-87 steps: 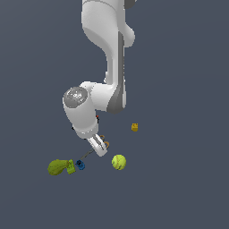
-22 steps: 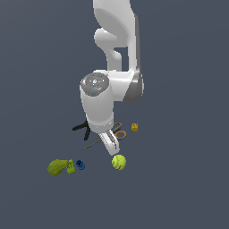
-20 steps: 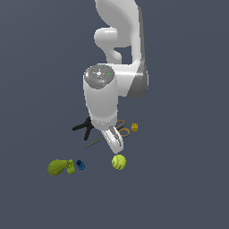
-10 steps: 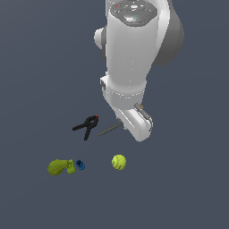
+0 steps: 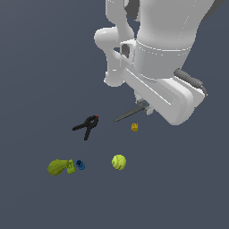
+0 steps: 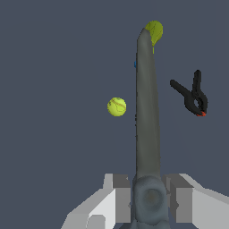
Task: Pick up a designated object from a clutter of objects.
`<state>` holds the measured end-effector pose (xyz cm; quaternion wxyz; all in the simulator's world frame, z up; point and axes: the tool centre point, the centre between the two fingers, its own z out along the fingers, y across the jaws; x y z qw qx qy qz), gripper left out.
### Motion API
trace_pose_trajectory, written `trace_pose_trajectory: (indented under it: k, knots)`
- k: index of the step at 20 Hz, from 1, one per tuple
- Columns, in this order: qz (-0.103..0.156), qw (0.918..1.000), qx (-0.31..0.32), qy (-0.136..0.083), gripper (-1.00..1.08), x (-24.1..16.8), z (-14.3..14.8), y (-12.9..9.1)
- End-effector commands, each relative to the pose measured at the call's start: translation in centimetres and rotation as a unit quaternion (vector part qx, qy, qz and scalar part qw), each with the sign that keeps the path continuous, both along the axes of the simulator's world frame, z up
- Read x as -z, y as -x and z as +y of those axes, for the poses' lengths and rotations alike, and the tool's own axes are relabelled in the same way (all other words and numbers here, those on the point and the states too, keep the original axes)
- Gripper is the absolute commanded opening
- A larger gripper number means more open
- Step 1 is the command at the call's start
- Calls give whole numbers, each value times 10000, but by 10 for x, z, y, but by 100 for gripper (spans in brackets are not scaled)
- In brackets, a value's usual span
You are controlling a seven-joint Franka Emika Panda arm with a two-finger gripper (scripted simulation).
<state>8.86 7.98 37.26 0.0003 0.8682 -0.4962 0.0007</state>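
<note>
The scissors (image 5: 127, 114) show as thin grey blades sticking out from under the big white hand, toward the exterior view's left. My gripper (image 5: 144, 106) is shut on them, holding them above the floor. In the wrist view the blades (image 6: 146, 112) run straight out from between the two grey fingers of the gripper (image 6: 147, 191). The orange-rimmed handles are hidden in the grip. The rest of the clutter lies below, apart from the gripper.
A black clamp with a red tip (image 5: 87, 126) (image 6: 193, 96) lies on the exterior view's left. A small yellow block (image 5: 134, 127) sits under the blades. Nearer the front are a tennis ball (image 5: 118, 162) (image 6: 116, 107), a green pear shape (image 5: 57, 167) (image 6: 154, 31) and a blue piece (image 5: 80, 164).
The arm has risen toward the camera, carrying the scissors up off the floor. The yellow block, hidden half a second ago, shows again. The other items have not moved.
</note>
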Motion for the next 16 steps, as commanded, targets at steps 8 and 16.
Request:
trace_pose_trajectory:
  k: [8,16]
  knots:
    - [5,10000,-2,-6,-100,-42,24,-6]
    - [5,10000,-2,-6,-100,-49,28,-9]
